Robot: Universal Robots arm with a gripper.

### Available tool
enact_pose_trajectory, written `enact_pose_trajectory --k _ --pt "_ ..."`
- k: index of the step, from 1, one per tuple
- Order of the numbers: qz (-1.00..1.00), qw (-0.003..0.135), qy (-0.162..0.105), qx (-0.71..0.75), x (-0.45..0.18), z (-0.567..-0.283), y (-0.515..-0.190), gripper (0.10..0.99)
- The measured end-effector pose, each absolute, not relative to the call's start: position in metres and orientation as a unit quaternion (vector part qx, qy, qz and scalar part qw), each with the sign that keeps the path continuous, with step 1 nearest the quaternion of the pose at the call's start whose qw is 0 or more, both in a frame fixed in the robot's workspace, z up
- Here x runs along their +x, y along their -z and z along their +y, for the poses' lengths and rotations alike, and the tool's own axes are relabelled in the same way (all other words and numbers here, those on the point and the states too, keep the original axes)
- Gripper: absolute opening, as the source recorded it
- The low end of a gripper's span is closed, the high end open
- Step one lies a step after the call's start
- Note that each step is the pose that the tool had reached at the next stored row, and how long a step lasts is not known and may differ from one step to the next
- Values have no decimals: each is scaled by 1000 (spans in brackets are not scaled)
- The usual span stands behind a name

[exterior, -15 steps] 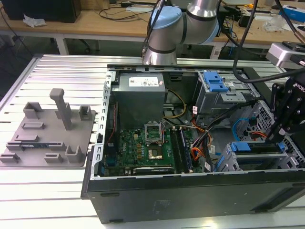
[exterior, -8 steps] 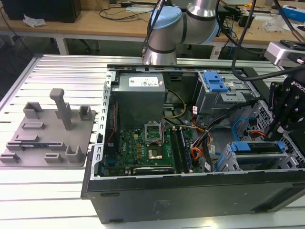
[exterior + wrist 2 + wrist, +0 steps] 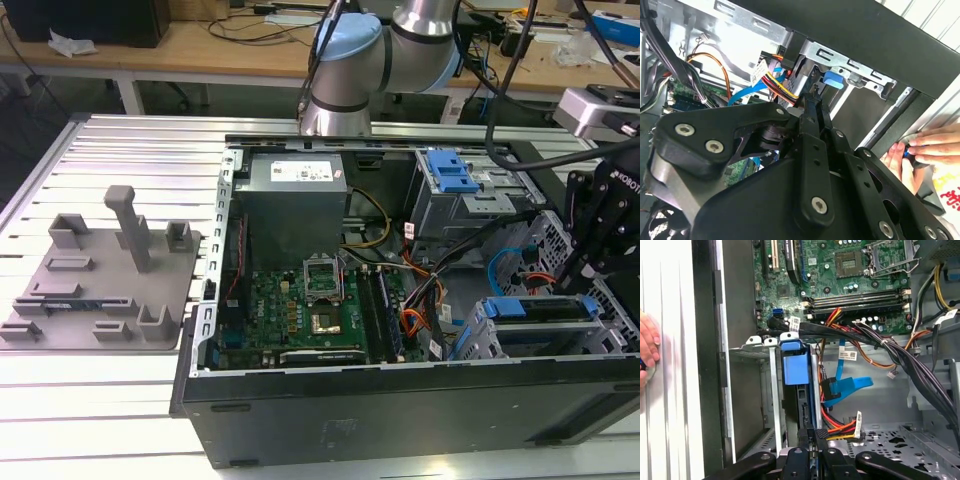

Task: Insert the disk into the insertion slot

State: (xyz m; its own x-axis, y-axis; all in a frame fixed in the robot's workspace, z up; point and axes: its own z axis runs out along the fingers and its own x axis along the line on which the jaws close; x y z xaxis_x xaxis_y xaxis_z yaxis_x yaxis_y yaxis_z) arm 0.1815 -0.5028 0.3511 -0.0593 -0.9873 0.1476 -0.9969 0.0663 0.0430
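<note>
The disk (image 3: 797, 367) is seen partly inside the insertion slot (image 3: 478, 335), at the near corner of the computer case (image 3: 400, 405) on the exterior view's right. The fingers (image 3: 804, 440) are nearly closed at the disk's end, with a small gap between them. A good push is kept slow and straight, so the disk is not jammed against the slot's wall.
</note>
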Motion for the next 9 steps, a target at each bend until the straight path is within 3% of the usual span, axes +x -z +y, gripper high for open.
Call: enact_pose_trajectory --k 9 --pt "-727 68 -35 682 180 -505 -350 165"
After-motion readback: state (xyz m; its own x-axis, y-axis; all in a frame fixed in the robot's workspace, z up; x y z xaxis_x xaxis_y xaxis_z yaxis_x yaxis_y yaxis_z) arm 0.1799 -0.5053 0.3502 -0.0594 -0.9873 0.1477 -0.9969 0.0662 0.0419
